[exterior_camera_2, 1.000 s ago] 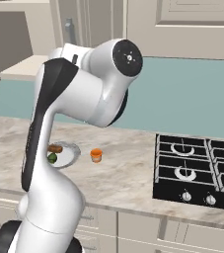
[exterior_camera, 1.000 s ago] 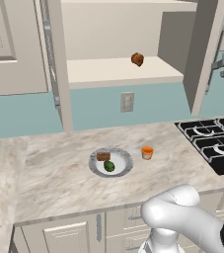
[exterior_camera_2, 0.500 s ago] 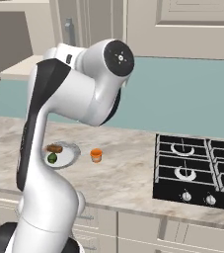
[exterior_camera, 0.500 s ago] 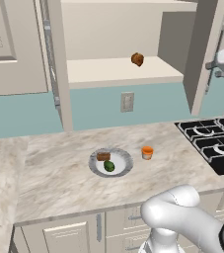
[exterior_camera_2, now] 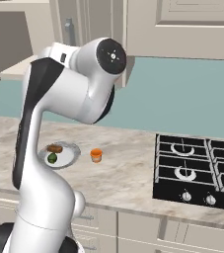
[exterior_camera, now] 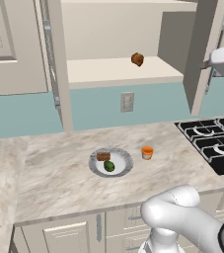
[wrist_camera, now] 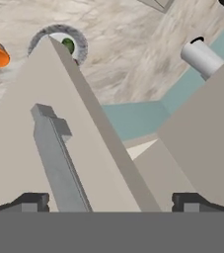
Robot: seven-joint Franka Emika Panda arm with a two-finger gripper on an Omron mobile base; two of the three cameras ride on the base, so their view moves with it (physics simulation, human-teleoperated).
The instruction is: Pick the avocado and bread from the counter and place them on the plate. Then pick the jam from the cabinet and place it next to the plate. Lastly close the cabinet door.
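Cabinet (exterior_camera: 118, 44) door (wrist_camera: 59, 148) is standing open above the plate (exterior_camera: 124, 168), jam (exterior_camera: 147, 152) is sitting beside the plate, and I am spreading my empty fingers (wrist_camera: 32, 201) wide around the handle (wrist_camera: 59, 158), which could slip off.

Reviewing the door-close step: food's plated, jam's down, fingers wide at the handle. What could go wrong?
1. The fingers are spread wide beside the door handle; a push could glance off the door.
2. A brown lump sits on the shelf, though back from the edge.
3. The elbow swings above the jam and plate.
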